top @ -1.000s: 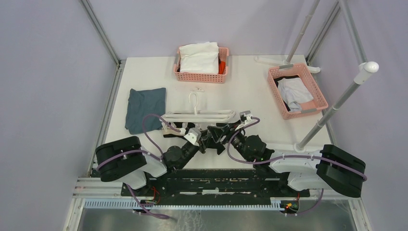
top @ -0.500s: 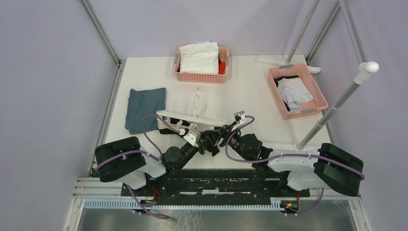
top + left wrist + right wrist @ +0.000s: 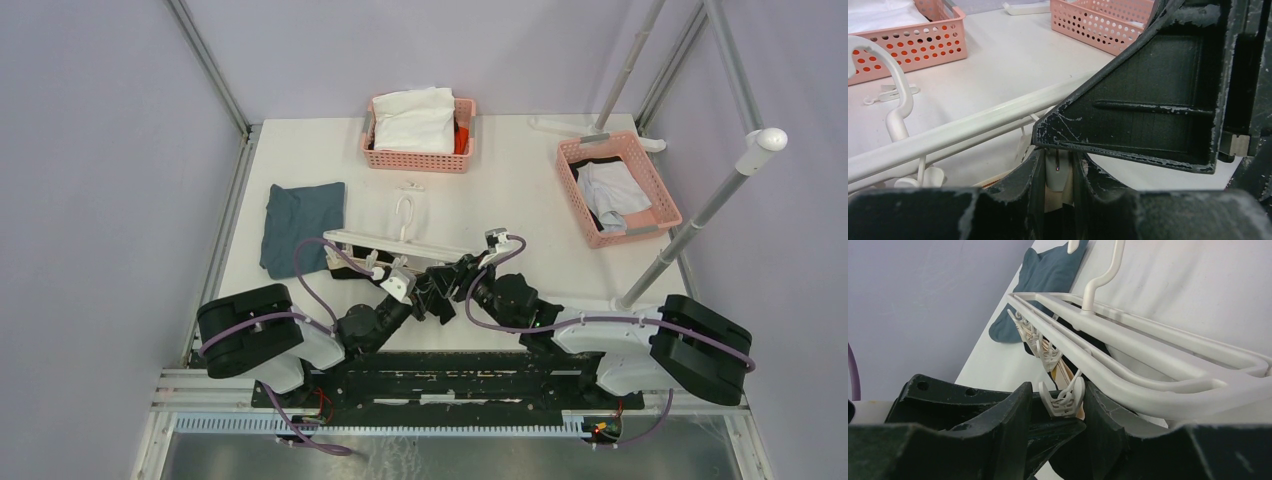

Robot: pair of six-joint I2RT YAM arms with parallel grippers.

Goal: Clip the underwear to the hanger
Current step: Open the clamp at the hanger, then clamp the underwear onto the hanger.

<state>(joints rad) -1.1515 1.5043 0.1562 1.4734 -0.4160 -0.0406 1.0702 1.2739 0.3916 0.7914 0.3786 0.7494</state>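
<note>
Apparently mid-task, the left gripper [image 3: 1055, 172] pinches the underwear [image 3: 1083, 332] by its tan waistband beneath the hanger [image 3: 1168, 390], while the right gripper [image 3: 1058, 405] brackets a dangling clip [image 3: 1064, 399], grip unclear, fastening unfinished.

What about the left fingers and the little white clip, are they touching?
Touching. The left wrist view shows the clip right at the tips of both fingers.

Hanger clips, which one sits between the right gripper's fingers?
The nearest clip, at the row's end; the other clips hang farther along the hanger, outside the right gripper.
</note>
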